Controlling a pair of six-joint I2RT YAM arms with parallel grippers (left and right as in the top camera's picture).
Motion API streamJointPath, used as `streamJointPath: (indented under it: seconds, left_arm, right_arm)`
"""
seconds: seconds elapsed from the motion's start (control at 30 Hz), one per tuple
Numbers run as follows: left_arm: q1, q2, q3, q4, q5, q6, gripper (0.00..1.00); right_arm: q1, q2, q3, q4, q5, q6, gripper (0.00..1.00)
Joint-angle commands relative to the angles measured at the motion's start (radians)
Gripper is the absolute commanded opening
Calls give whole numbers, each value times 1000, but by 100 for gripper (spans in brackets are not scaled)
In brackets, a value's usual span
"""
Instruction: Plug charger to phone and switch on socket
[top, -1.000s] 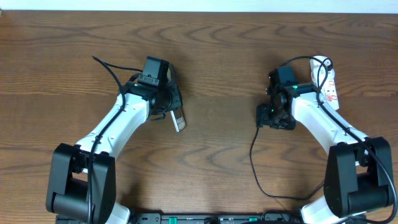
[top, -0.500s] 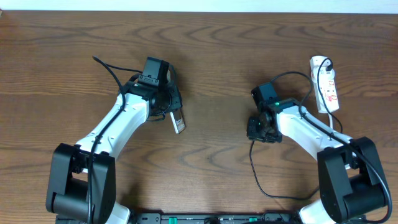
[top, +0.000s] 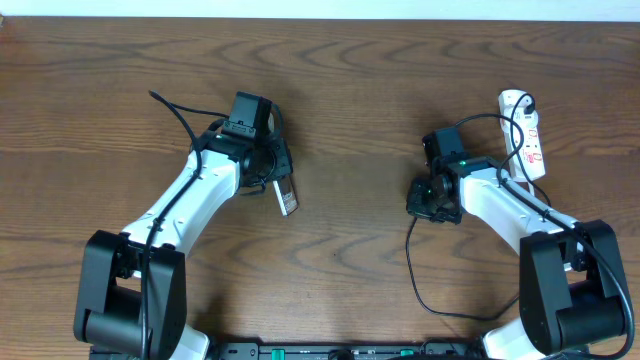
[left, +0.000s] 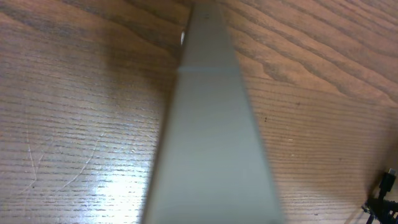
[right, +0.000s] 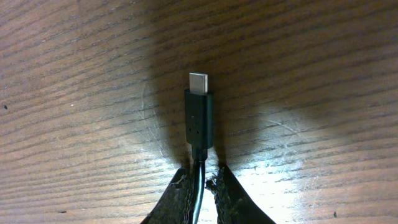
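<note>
The brown wood-grain table (top: 340, 60) fills the overhead view, with the two white-and-black arms reaching in from the near edge: the left arm (top: 190, 195) angles toward the middle left and the right arm (top: 510, 205) toward the middle right, the two well apart. The socket (top: 527, 140) lies at the far right, a narrow white strip running near to far, with a black plug in its far end and a thin black lead looping beside it. It carries red marks, but they are too small to read. The phone (top: 287, 195) is at the middle left, held up on its edge in the pinch of the left gripper (top: 276, 178) and sticking out toward the near side. From the left wrist it shows only as a blurred grey-bronze edge (left: 211, 137) running up the middle of the view, so no lettering can be read on it. The charger (top: 408, 255) trails as a thin black cable from the right gripper (top: 430, 200) toward the near edge and curves to the right there. In the right wrist view the two fingertips (right: 233, 199) are on either side of that cable just behind its small black plug tip (right: 199, 118), whose silver metal end points away over the wood.
</note>
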Motion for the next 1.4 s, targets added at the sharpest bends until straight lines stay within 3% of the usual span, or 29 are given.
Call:
streamJointPath:
  seconds: [0.0, 0.2, 0.5, 0.57, 0.73, 0.83, 1.03, 1.23, 1.37]
  left_arm:
    - [0, -19, 17, -2, -6, 18, 8]
    - [0, -19, 17, -2, -6, 17, 7]
    - [0, -19, 17, -2, 10, 17, 8]
    - [2, -19, 17, 1, 52, 17, 7]
    - [5, -19, 18, 50, 178, 18, 7]
    - [28, -19, 18, 109, 352, 22, 7]
    - [113, -19, 18, 317, 788, 2, 7]
    - [143, -19, 18, 452, 916, -141, 7]
    - [136, -19, 18, 570, 950, -236, 7]
  right_arm:
    - [-4, 0, -13, -1, 0, -26, 16]
    - [-3, 0, -35, -5, -4, 32, 20]
    - [-3, 0, -43, 37, -41, 31, 9]
    - [-3, 0, -43, 41, -95, 31, 1]
    - [-21, -8, -40, 65, -172, -14, 1]
    - [-67, -36, -39, 73, -325, -117, 1]
    - [-203, -119, -39, 164, -913, -488, 1]
    - [-261, -134, -39, 203, -1323, -671, 1]
    - [-248, -134, -39, 220, -1431, -711, 1]
